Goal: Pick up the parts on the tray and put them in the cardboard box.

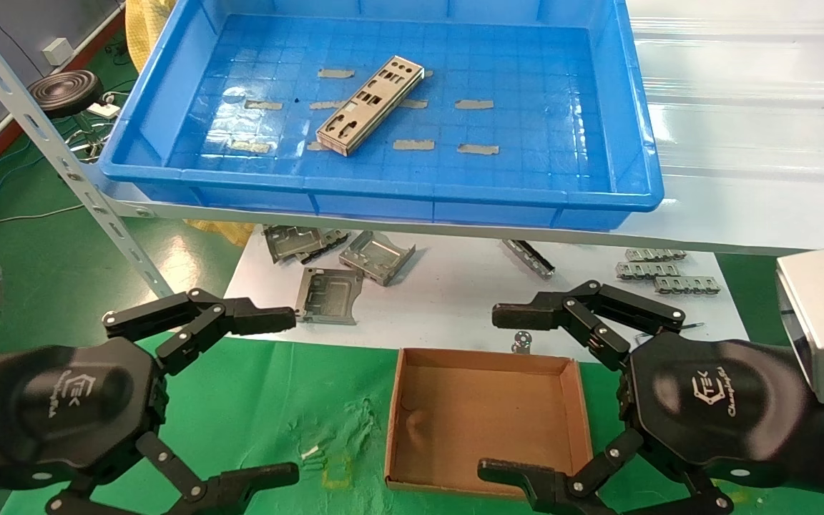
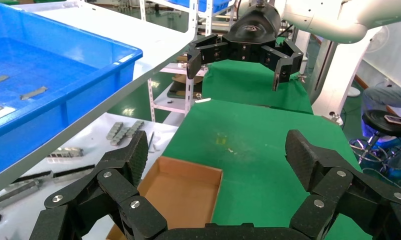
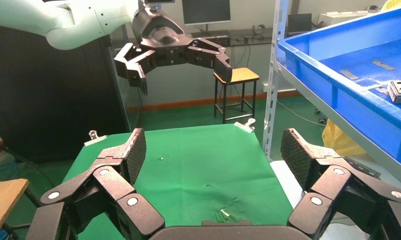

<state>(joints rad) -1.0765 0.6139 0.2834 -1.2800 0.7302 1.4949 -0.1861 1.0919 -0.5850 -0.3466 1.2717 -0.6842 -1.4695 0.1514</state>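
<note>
Head view: part (image 1: 370, 104) on tray (image 1: 630, 136).

One part (image 1: 370, 104) lies diagonally on the floor of the tray (image 1: 641, 136). Cardboard box (image 1: 487, 422) sits on the green desk (image 1: 290, 408), holding nothing. Left tool (image 1: 280, 393) and right tool (image 1: 508, 393) flank the box, jaws spread wide.
</note>
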